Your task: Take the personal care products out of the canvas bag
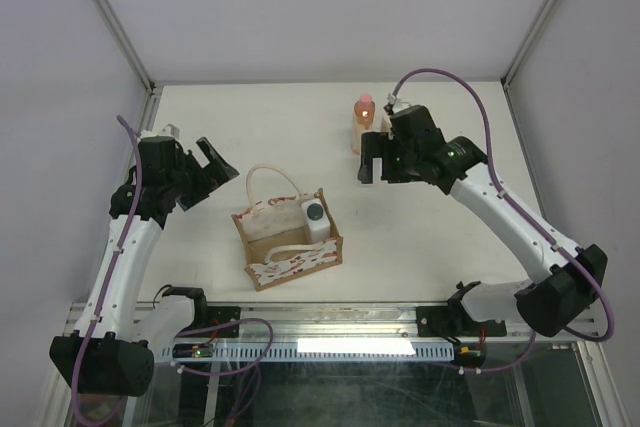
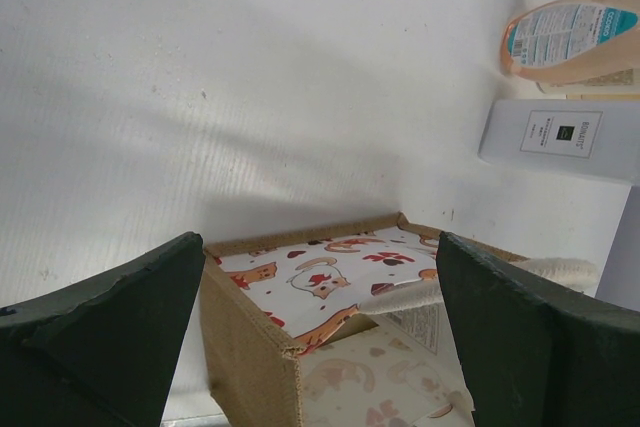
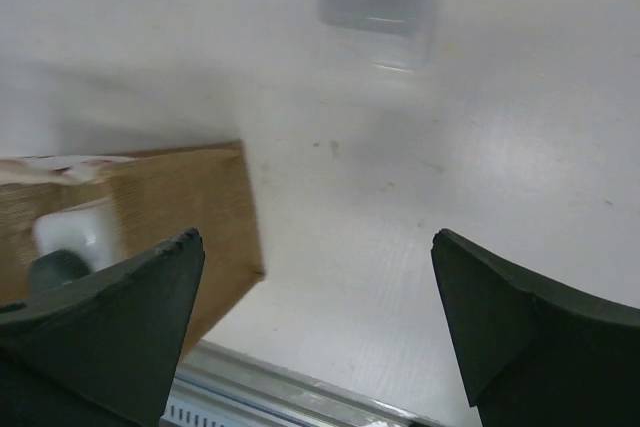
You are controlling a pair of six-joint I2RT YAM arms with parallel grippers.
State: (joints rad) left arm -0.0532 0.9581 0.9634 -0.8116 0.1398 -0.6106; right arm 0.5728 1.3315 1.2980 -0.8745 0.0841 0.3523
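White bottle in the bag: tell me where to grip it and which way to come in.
Grip the white bottle by its shoulders, just under the dark grey cap, coming straight down from above. It seems to stand cap-up in the right end of the canvas bag, whose walls shield its sides.

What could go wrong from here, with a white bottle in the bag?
The open right gripper hangs high and clear of the orange bottle; swinging away should not tip it. The white bottle in the bag stands by a rope handle, which might snag a finger. The bag may lift too.
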